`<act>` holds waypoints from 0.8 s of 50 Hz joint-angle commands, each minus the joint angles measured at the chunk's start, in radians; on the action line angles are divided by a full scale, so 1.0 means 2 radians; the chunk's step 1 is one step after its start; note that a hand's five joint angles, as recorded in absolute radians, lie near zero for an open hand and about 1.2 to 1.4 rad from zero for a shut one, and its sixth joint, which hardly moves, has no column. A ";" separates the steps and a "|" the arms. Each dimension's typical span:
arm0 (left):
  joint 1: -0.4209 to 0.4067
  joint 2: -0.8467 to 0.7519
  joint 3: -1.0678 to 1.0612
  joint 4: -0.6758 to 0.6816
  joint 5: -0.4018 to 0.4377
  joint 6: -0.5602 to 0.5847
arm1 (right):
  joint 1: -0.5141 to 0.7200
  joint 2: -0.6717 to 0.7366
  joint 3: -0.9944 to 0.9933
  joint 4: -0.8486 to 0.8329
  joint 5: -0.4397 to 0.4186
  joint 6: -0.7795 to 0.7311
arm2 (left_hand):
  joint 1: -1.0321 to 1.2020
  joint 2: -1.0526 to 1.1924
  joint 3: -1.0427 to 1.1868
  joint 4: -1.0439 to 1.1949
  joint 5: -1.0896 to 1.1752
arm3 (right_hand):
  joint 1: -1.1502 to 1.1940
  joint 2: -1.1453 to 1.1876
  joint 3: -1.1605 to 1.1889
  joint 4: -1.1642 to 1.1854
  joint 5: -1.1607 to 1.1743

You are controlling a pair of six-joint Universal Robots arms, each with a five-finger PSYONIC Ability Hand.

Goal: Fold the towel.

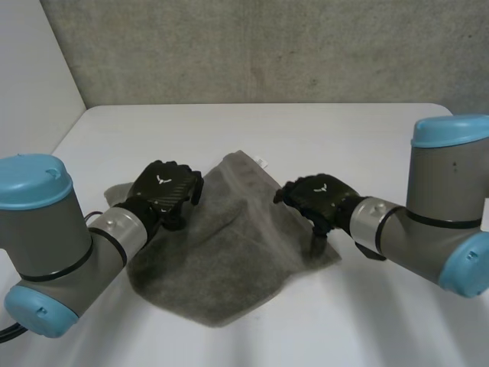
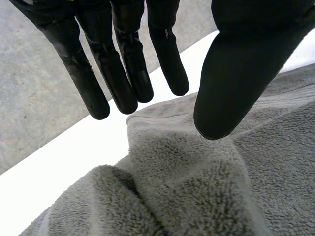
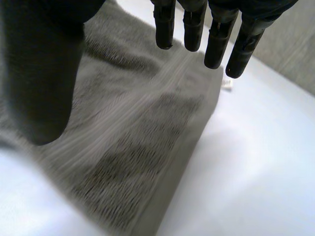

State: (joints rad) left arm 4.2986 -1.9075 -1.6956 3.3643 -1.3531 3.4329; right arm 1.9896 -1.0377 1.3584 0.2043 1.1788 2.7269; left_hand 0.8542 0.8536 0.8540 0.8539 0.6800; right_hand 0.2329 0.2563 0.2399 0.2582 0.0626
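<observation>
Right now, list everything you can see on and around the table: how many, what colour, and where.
Towel: one, grey, rumpled, in the middle of the table.
Tag: one, white, at the towel's far corner.
Table: one, white, under the towel.
Wall: one, grey, behind the table.
Arms: two, grey with light-blue caps; left arm and right arm at the near sides.
Left hand: one, black, open, over the towel's left part.
Right hand: one, black, open, over the towel's right edge.
</observation>
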 commanded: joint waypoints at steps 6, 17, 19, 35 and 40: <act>0.001 -0.004 -0.003 0.001 -0.004 -0.001 | -0.008 -0.008 0.101 -0.069 -0.007 0.008 | 0.058 0.059 0.058 0.059 0.058 | -0.029 -0.041 -0.033 -0.042 -0.031; 0.001 -0.004 -0.006 0.001 -0.004 -0.001 | -0.003 0.004 0.126 -0.137 -0.006 0.047 | 0.057 0.057 0.057 0.057 0.057 | 0.064 0.052 0.061 0.051 0.062; 0.001 -0.004 -0.007 0.001 -0.004 -0.001 | -0.003 0.007 0.125 -0.143 -0.006 0.049 | 0.057 0.057 0.057 0.057 0.057 | 0.083 0.071 0.080 0.070 0.081; 0.001 0.003 -0.018 -0.002 -0.005 -0.003 | 0.011 0.041 0.105 -0.150 -0.004 0.052 | 0.053 0.053 0.053 0.053 0.052 | 0.146 0.135 0.143 0.134 0.144; 0.001 0.005 -0.018 -0.002 -0.005 -0.004 | 0.018 0.039 0.105 -0.147 0.000 0.052 | 0.053 0.053 0.053 0.053 0.052 | 0.115 0.104 0.112 0.103 0.113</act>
State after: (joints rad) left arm 4.2997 -1.9012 -1.7321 3.3614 -1.3620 3.4265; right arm 2.0128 -0.9572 1.5674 -0.0963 1.1710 2.8306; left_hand 0.8410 0.8406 0.8403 0.8404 0.6679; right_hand 0.5018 0.5012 0.5072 0.5044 0.3280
